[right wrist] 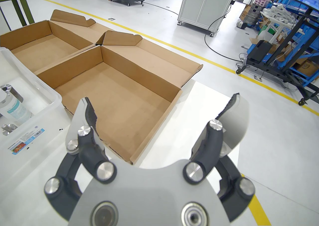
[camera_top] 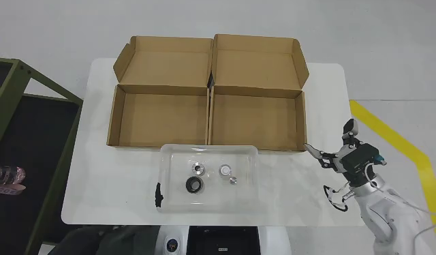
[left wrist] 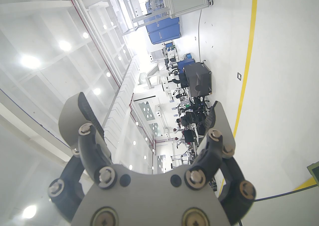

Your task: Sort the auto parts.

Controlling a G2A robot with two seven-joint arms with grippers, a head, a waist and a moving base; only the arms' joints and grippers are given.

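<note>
Top view has the auto parts (camera_top: 197, 168), a black ring (camera_top: 195, 184) and small metal pieces (camera_top: 225, 170), lying in the clear tray (camera_top: 253, 187) just beside two cardboard boxes (camera_top: 255, 122). Well apart to their right, near the table (camera_top: 320, 91) edge, the right gripper (camera_top: 325, 173) hangs spread wide and empty; the left gripper (left wrist: 149, 99), also wide open and empty, faces the room.

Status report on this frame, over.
Left gripper open. Right gripper open, over table's right edge. Auto parts in clear tray; cardboard boxes unfilled. Nothing blocking.
</note>
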